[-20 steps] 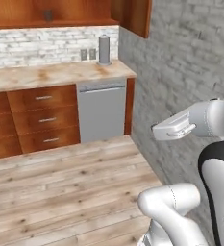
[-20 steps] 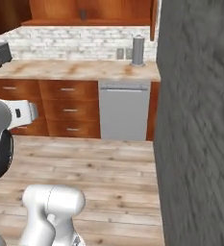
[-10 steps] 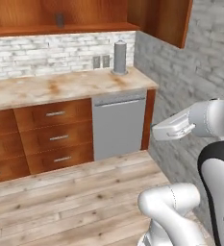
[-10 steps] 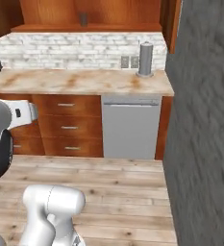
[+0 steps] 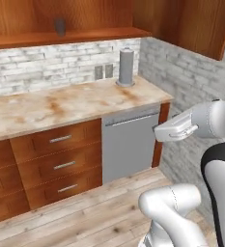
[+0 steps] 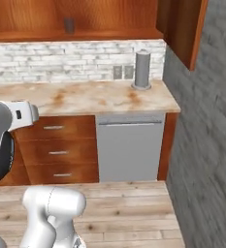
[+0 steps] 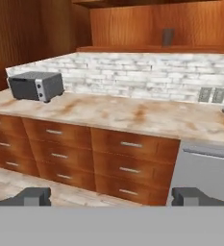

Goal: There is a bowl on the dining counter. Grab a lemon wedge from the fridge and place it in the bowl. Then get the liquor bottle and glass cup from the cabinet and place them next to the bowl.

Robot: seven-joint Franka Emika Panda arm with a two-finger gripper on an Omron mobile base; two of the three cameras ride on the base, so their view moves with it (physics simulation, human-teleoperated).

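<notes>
Facing the counter [image 7: 132, 115], the gripper [image 7: 111, 196] stands wide apart, holding nothing. Toaster [image 7: 35, 86] sits at ten o'clock, dishwasher [image 7: 207, 175] at four.

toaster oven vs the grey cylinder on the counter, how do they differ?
The toaster oven is a low, boxy appliance lying wide; the grey cylinder is tall, round and upright. The toaster oven sits at the counter's left end, the cylinder in the right corner above the dishwasher. Both are grey and stand near the brick backsplash.
</notes>
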